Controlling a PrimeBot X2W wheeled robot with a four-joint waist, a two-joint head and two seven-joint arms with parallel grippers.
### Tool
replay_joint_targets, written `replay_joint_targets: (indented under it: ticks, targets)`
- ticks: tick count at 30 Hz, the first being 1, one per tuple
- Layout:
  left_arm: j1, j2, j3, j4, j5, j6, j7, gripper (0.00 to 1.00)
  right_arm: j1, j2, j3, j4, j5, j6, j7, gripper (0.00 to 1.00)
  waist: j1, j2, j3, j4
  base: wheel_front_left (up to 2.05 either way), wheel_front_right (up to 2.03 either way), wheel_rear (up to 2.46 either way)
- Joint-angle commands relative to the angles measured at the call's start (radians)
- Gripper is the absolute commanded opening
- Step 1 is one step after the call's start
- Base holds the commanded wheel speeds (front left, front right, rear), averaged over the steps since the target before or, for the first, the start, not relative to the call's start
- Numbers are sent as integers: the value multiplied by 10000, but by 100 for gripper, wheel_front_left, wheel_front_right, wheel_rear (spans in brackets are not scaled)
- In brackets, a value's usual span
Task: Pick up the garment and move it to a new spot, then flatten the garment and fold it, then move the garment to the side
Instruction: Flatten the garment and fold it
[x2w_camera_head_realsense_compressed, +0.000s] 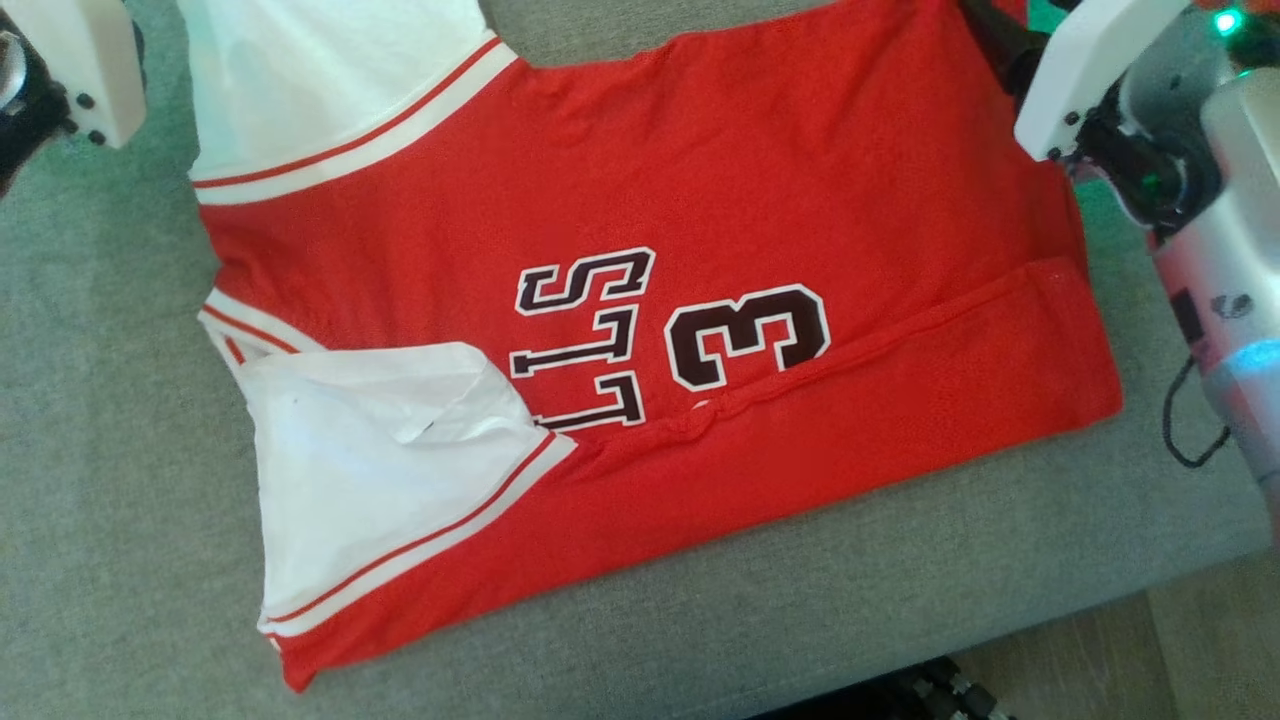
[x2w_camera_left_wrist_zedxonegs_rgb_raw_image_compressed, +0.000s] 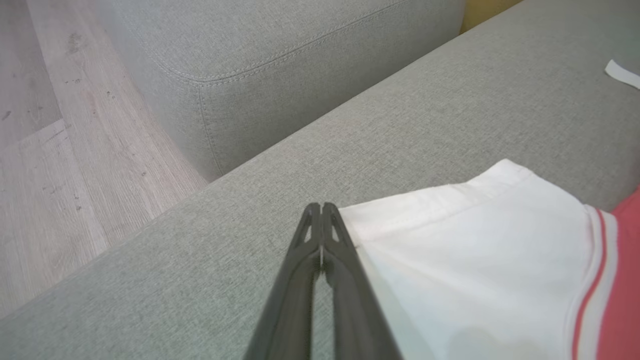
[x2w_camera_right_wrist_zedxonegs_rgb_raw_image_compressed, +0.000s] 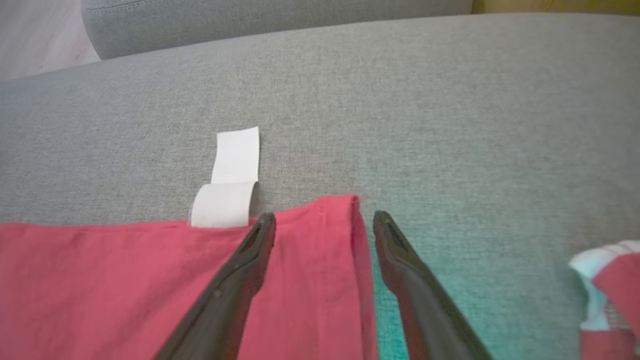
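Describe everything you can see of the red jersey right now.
The red mesh-look jersey with white, stripe-trimmed sleeves lies spread flat on the grey fabric cushion. Dark white-outlined letters and a 3 show; the near edge is folded partly over them, a white sleeve tucked in on top. A white label sticks out past its far side edge. The shut left claw sits beside the far sleeve; the open right claw straddles a hem corner.

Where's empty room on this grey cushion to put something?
Bare cushion lies left of the jersey and along the near edge. Beyond the far side edge is free, except a white strip. The jersey covers the middle.
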Motion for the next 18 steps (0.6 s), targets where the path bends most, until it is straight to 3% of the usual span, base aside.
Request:
replay_joint_targets:
  ticks: [1,8,9,10,11,12,18]
  targets:
    - [-615,340,358,-74,-102,17,-116,0,-144,58,129,-140,146,67,-33,100,-2,0,38,39,0,0,0]
    - [-892,308,-154,43,-341,17,-332,0,-549,-14,714,260,480,67,-421,94,-2,0,83,106,0,0,0]
    - [-922,315,-226,56,-382,17,-362,0,-613,-39,774,316,526,67,-478,78,-2,0,85,123,0,0,0]
    - [-956,321,-295,70,-420,17,-394,0,-671,-51,807,362,598,67,-555,40,-2,0,90,142,0,0,0]
    - [-986,332,-363,86,-460,17,-430,0,-714,-55,856,405,674,67,-602,24,-2,0,92,157,0,0,0]
    - [-1010,342,-432,103,-504,17,-465,0,-740,-62,923,443,753,67,-613,0,-2,0,91,173,0,0,0]
    - [-1162,355,-764,210,-724,17,-723,0,-900,-259,1312,645,1012,67,-791,0,-2,0,85,282,0,0,0]
